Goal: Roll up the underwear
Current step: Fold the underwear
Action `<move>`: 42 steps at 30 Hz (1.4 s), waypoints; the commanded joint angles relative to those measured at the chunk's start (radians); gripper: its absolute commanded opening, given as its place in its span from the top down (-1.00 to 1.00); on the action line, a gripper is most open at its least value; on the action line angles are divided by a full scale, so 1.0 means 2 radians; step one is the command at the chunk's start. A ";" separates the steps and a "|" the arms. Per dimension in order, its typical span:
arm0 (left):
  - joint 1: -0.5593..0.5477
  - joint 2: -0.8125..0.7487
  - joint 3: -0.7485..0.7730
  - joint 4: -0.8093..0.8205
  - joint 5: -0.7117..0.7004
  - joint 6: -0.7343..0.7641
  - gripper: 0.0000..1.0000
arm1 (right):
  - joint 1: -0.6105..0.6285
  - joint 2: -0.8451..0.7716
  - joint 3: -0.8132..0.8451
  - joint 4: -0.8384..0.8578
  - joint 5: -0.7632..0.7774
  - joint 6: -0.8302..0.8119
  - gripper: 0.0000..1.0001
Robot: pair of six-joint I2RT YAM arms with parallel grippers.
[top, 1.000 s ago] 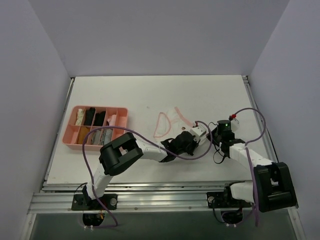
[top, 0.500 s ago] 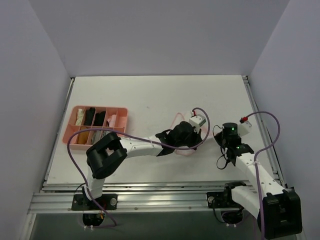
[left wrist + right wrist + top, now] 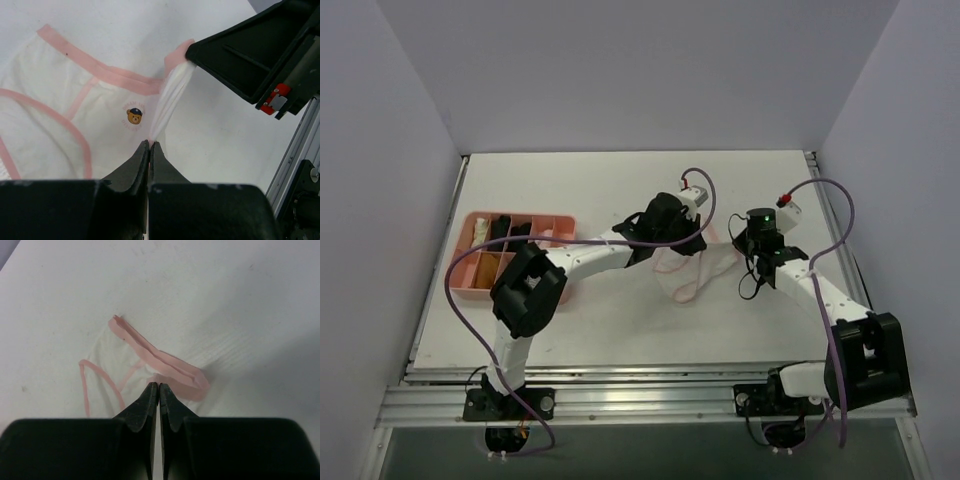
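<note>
Above the table, the underwear is stretched between both claws.
Left gripper and right gripper each pinch one side tight, probably spreading it flat to roll.

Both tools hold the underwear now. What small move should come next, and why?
Probably draw the left tool and right tool slightly apart, so the underwear hangs flat above the table. Each pinches it, and the fabric between them is bunched in a ridge, too creased to roll.

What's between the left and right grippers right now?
The underwear itself: a bunched strip of it runs from the left gripper to the right gripper, both jaws shut on it. The left wrist view shows this.
</note>
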 commanded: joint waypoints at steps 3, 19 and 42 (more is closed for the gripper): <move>0.035 0.014 0.048 -0.048 0.046 0.010 0.95 | 0.011 0.069 0.064 -0.005 0.025 -0.017 1.00; 0.111 0.119 0.166 -0.093 0.113 0.005 0.92 | 0.019 0.253 0.245 -0.035 0.005 -0.045 1.00; 0.161 0.184 0.219 -0.097 0.121 0.006 0.23 | 0.036 0.422 0.451 -0.073 -0.009 -0.111 1.00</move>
